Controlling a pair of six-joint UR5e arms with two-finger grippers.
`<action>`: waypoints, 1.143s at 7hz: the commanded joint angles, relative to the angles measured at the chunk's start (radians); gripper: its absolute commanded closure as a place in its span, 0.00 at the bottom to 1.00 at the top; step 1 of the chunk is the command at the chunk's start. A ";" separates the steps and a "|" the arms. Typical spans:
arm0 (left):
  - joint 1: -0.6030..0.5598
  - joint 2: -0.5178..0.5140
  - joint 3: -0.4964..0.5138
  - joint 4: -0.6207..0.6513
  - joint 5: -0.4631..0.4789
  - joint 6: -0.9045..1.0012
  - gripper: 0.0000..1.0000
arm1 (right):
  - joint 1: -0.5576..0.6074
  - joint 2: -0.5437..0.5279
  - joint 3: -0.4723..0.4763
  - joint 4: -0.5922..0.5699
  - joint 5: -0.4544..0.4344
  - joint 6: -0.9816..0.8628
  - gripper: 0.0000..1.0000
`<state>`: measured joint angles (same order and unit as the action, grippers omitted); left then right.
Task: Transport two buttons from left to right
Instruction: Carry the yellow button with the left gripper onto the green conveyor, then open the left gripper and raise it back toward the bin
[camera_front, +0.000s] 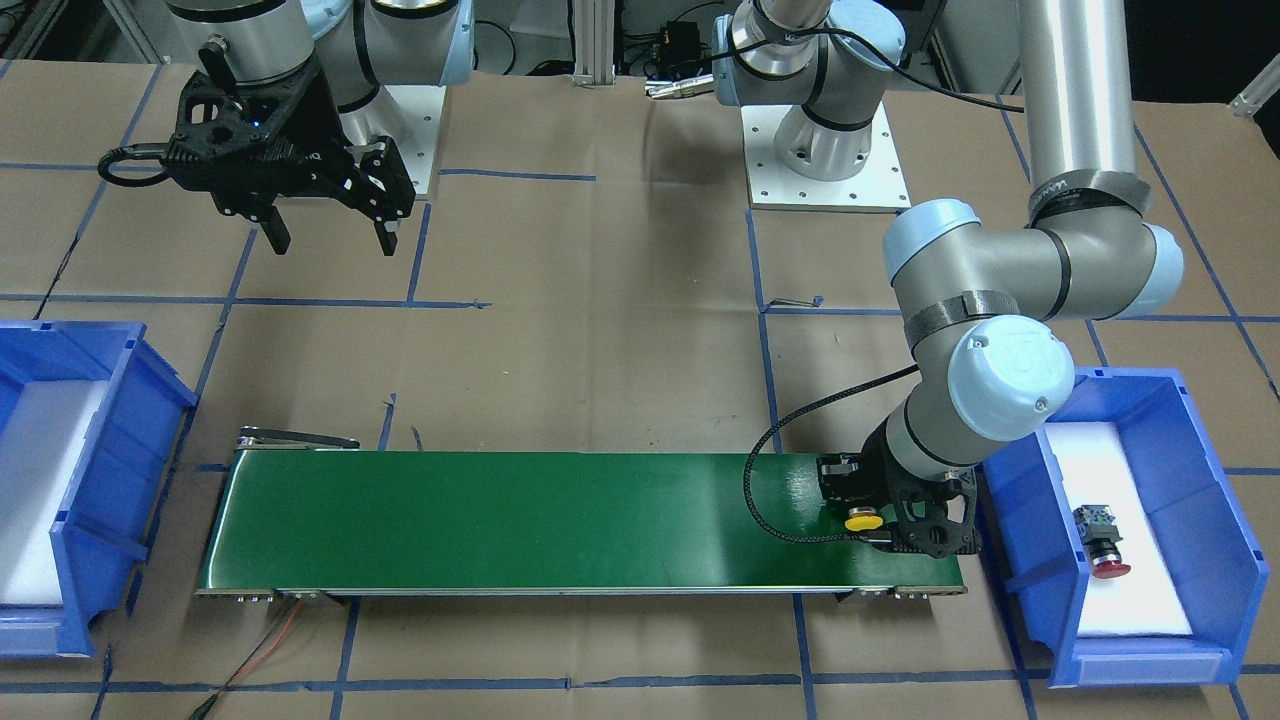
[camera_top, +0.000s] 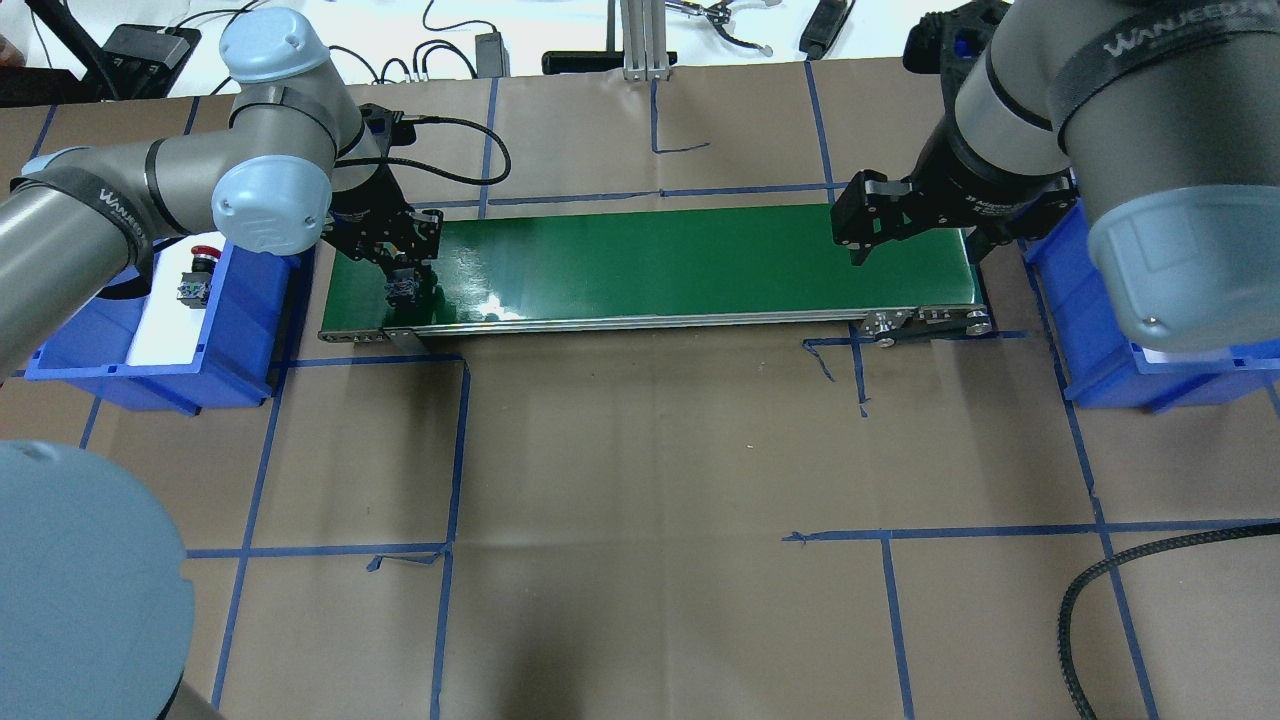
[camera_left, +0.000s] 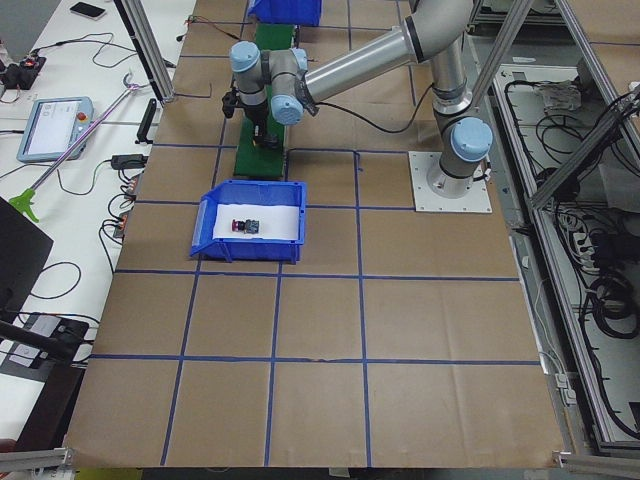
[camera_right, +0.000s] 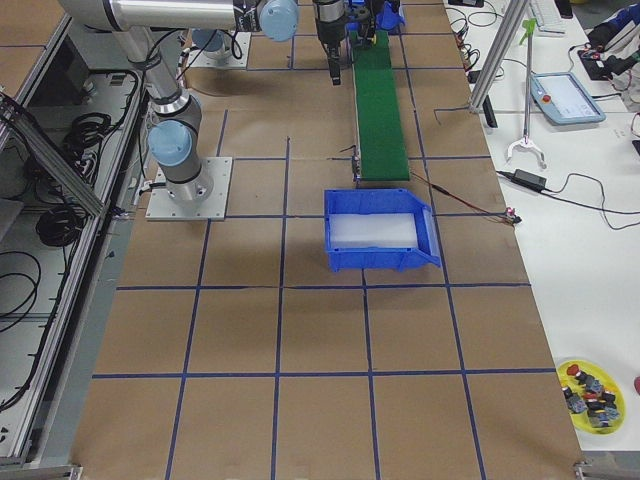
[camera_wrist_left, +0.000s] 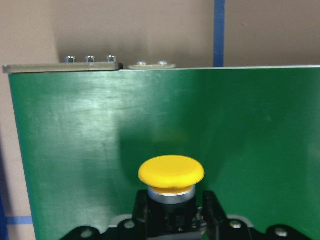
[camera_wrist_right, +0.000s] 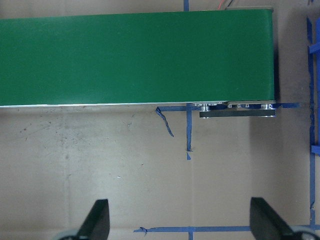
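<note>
The yellow button (camera_wrist_left: 171, 172) sits between the fingers of my left gripper (camera_wrist_left: 172, 215), which is shut on its black collar just above the left end of the green conveyor belt (camera_front: 500, 520). Seen from the front, the yellow cap (camera_front: 863, 521) pokes out of that gripper (camera_front: 872, 528) beside the left blue bin (camera_front: 1215, 470). On that bin's white foam lies the red button (camera_front: 1100, 545), on its side. My right gripper (camera_top: 920, 250) hangs open and empty near the belt's right end; its fingertips (camera_wrist_right: 97, 220) stand wide apart.
A second blue bin (camera_front: 110, 440) with white foam stands past the belt's right end. Brown paper with blue tape lines covers the table (camera_top: 650, 480). A yellow dish of spare parts (camera_right: 590, 395) lies far off on a side bench.
</note>
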<state>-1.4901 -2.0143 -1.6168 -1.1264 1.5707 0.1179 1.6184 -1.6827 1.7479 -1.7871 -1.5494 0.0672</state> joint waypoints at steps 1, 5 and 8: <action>0.002 -0.001 0.018 0.005 -0.006 -0.006 0.01 | 0.000 0.000 0.001 0.000 0.000 -0.001 0.00; 0.017 0.078 0.160 -0.189 -0.003 -0.001 0.00 | 0.000 0.000 0.001 0.000 0.000 -0.001 0.00; 0.031 0.108 0.267 -0.317 0.002 0.026 0.00 | 0.005 0.000 0.001 0.000 0.000 0.000 0.00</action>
<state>-1.4657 -1.9071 -1.3826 -1.4154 1.5684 0.1333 1.6221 -1.6828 1.7487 -1.7871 -1.5493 0.0673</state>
